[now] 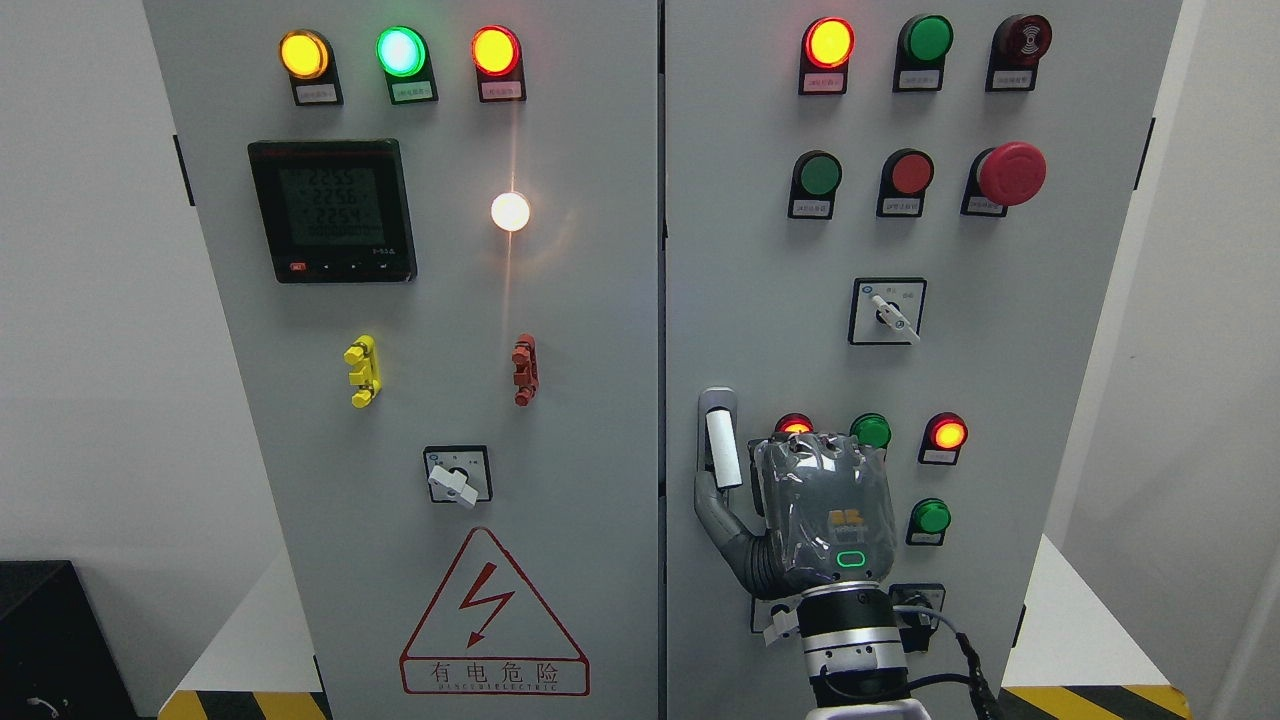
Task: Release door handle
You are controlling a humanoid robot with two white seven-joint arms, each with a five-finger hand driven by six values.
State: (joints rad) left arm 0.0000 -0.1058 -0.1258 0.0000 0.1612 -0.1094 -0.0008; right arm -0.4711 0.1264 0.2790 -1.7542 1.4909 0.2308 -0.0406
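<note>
The door handle (723,447) is a white upright lever in a grey housing at the left edge of the right cabinet door (760,250). My right hand (800,510) comes up from the bottom edge, right of the middle, with its back to the camera, just right of the handle. Its thumb (718,515) is spread out to the left and reaches under the lever's lower end. No finger wraps around the lever, whose full length shows. The other fingers are hidden behind the hand. The left arm is out of view.
Lit indicator lamps (947,434) and green buttons (931,516) sit right of the hand, a rotary switch (888,312) above it. The left door (450,400) carries a meter (332,210), a second rotary switch (458,476) and a hazard triangle (493,615). A cable (965,650) trails from the wrist.
</note>
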